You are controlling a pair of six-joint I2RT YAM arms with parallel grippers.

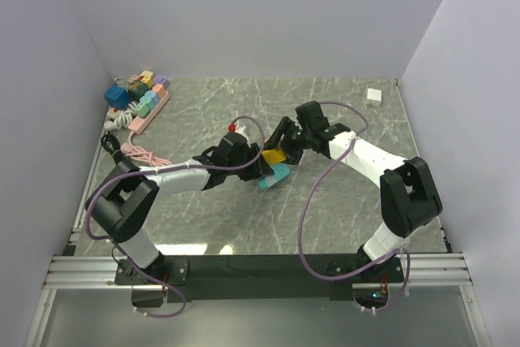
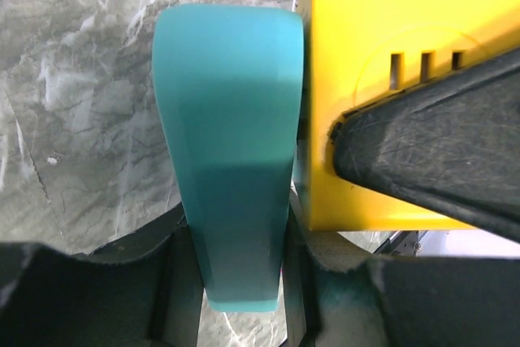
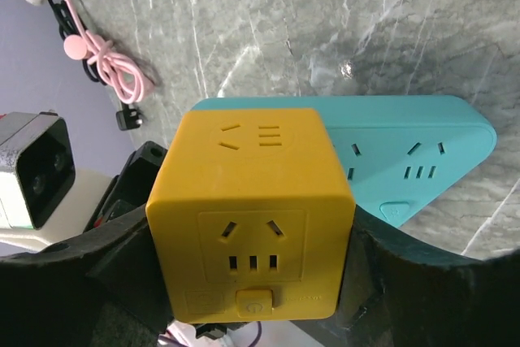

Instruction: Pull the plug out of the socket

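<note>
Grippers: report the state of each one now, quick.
Left gripper: closed on the teal strip.
Right gripper: closed on the yellow cube.

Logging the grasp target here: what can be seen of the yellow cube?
The yellow cube is a glossy plastic socket block with rounded edges, slot sets on its visible faces and a small button low on the front. It sits against the teal power strip, seemingly plugged in. The right arm's black fingers clamp both its sides.
</note>
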